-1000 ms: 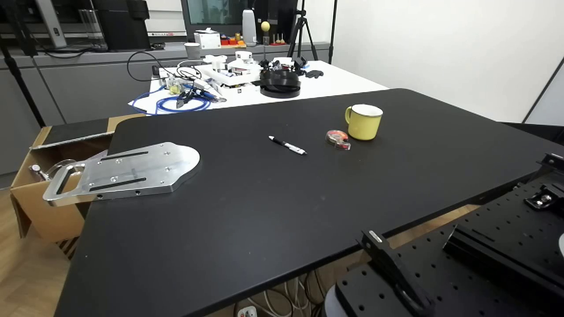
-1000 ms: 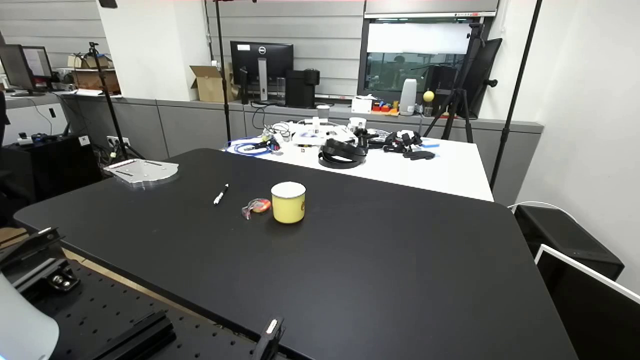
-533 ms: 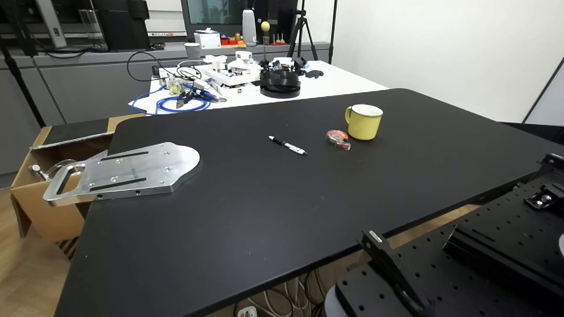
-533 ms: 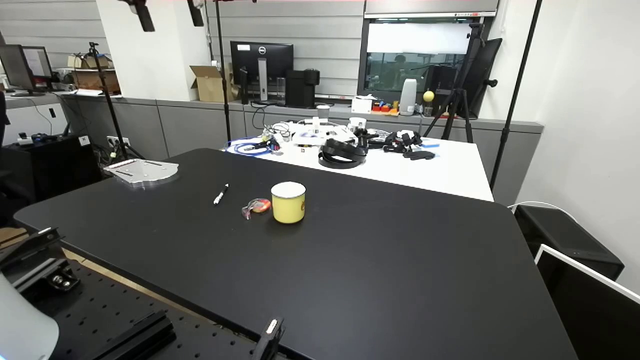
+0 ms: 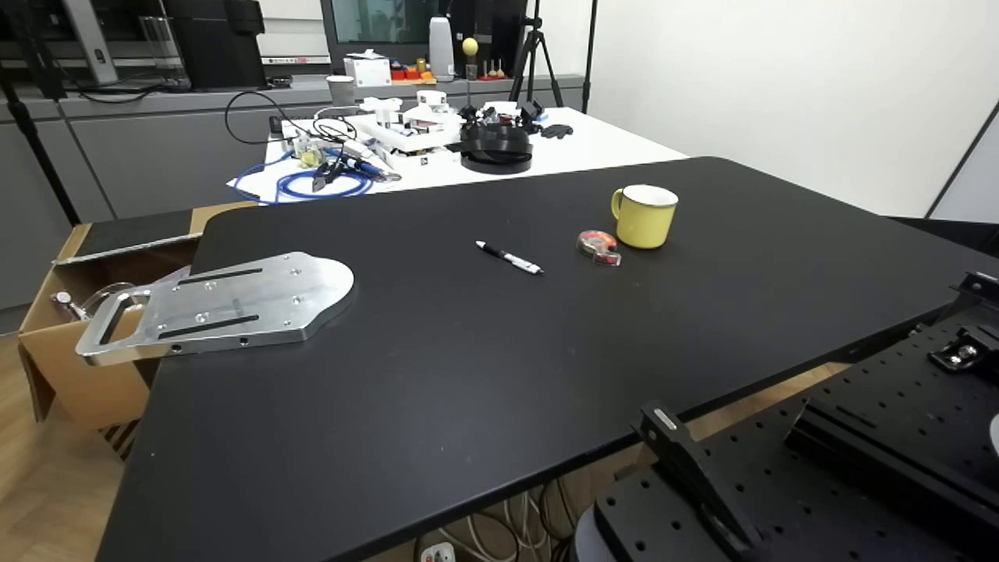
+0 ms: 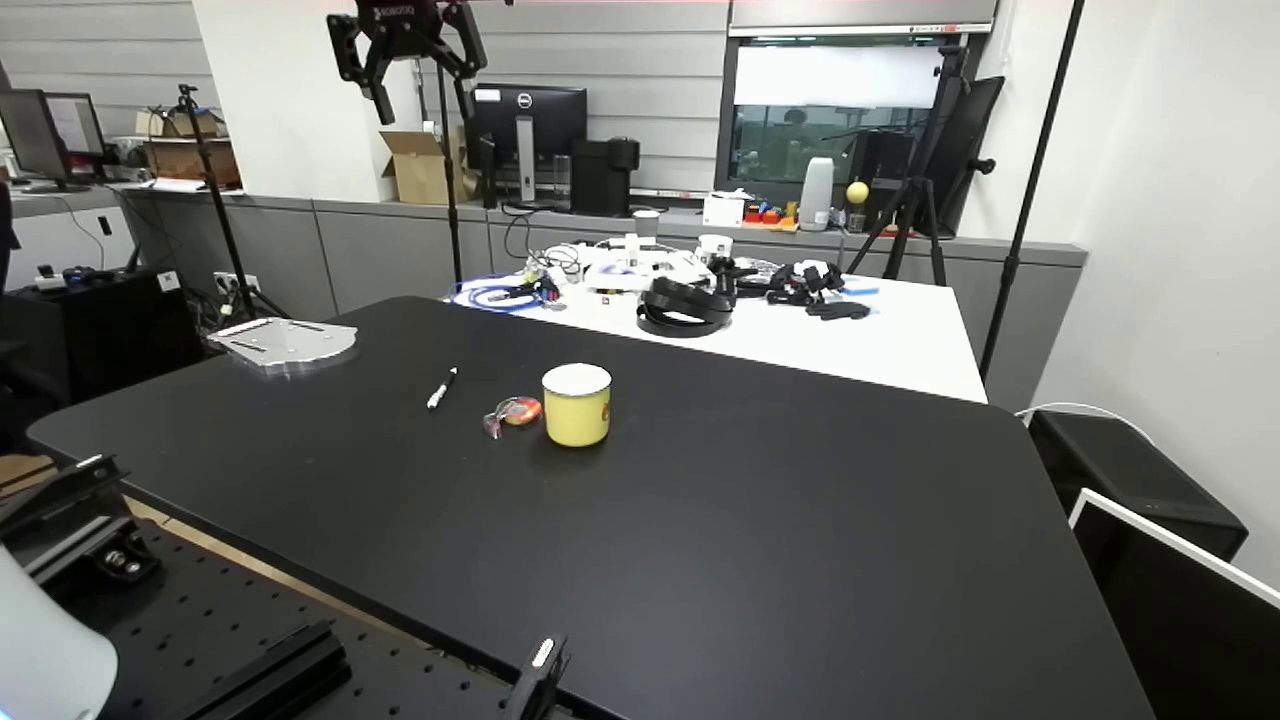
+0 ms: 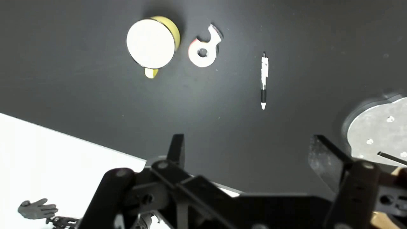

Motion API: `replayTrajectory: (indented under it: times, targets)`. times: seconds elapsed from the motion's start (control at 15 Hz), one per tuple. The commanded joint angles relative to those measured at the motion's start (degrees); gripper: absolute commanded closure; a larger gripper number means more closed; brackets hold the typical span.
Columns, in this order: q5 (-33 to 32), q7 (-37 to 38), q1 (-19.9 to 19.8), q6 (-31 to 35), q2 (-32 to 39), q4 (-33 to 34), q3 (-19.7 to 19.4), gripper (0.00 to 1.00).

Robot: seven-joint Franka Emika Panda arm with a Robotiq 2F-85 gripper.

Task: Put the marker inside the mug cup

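Observation:
The marker, a thin pen with a dark and a white section, lies flat on the black table in both exterior views (image 5: pixel 521 263) (image 6: pixel 441 390) and the wrist view (image 7: pixel 264 71). The yellow mug cup stands upright, opening up, in both exterior views (image 5: pixel 645 223) (image 6: pixel 577 418) and at the upper left of the wrist view (image 7: pixel 151 43). My gripper (image 6: pixel 425 113) is high above the table in an exterior view. In the wrist view my gripper (image 7: pixel 248 136) is open, its fingers wide apart with nothing between them. The pen lies beyond the fingertips there.
A small tape dispenser (image 5: pixel 597 243) lies between pen and cup, close beside the cup. A silver metal plate (image 5: pixel 242 297) overhangs the black table's edge (image 5: pixel 351 437), above a cardboard box (image 5: pixel 86 382). A white table (image 6: pixel 860 350) with clutter adjoins behind.
My gripper has come down into an exterior view from its top edge and moved to the right there. The marker, cup and tape dispenser have not moved.

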Motion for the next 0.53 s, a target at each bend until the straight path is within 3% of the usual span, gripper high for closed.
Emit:
replayTrajectory:
  times: [0.0,0.47]
  targets:
    - [2.7,1.4,2.5,4.2,10.7,6.6,1.6,0.0]
    - [0.6,0.9,4.3,8.9,25.0,12.2,4.3,0.0]
